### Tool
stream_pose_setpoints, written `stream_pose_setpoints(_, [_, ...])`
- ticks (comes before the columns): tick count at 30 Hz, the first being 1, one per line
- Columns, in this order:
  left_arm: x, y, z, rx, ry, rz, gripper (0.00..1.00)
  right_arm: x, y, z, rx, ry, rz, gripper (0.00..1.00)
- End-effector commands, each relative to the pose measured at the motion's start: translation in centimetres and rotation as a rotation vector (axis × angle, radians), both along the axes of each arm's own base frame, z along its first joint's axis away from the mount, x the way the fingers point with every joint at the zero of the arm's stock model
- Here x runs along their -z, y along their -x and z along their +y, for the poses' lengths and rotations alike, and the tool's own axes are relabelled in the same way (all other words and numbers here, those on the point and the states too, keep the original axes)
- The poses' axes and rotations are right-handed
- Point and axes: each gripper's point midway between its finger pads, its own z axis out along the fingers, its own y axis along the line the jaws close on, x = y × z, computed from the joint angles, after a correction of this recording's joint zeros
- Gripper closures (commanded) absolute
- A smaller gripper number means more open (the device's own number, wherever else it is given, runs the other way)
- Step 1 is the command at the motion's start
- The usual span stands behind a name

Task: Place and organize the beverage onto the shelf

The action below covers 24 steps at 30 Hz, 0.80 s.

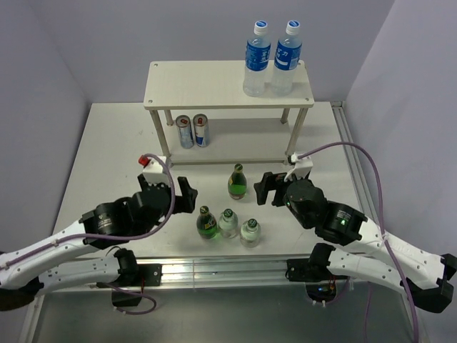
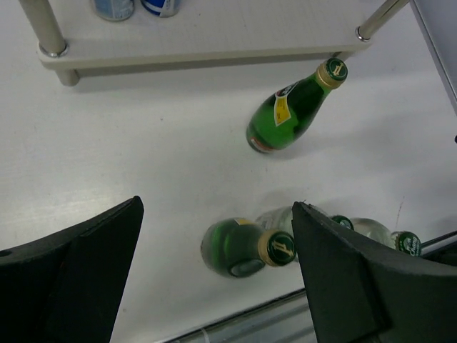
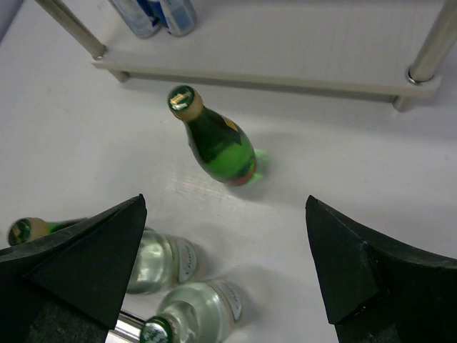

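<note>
The shelf stands at the back of the table, with two blue-labelled water bottles on its top board and two cans on its lower board. Two green glass bottles and two clear bottles stand on the table in front. My left gripper is open just left of the near green bottle, nothing between its fingers. My right gripper is open to the right of the far green bottle, also holding nothing.
A metal rail runs along the table's near edge, close in front of the front bottles. The shelf's slim legs rise at its corners. Purple walls close in the left and right sides. In the right wrist view the clear bottles stand near the left finger.
</note>
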Motion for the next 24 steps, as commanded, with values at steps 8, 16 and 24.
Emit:
stream_pose_setpoints(8, [2.9,5.2,-3.2,-0.171,-0.041,-0.097,0.08,0.0,0.6,-2.4,0.053,-0.011,-0.032,0.0])
stream_pose_setpoints(16, [7.1,5.3,-4.5,-0.222,-0.122,-0.138,0.07,0.6,0.9,-2.2,0.026,-0.014,-0.023,0.0])
stream_pose_setpoints(24, [8.8,4.4,-4.4,-0.196,-0.129,-0.21,0.08,0.5,1.2,-2.2,0.019,-0.03,-0.024,0.0])
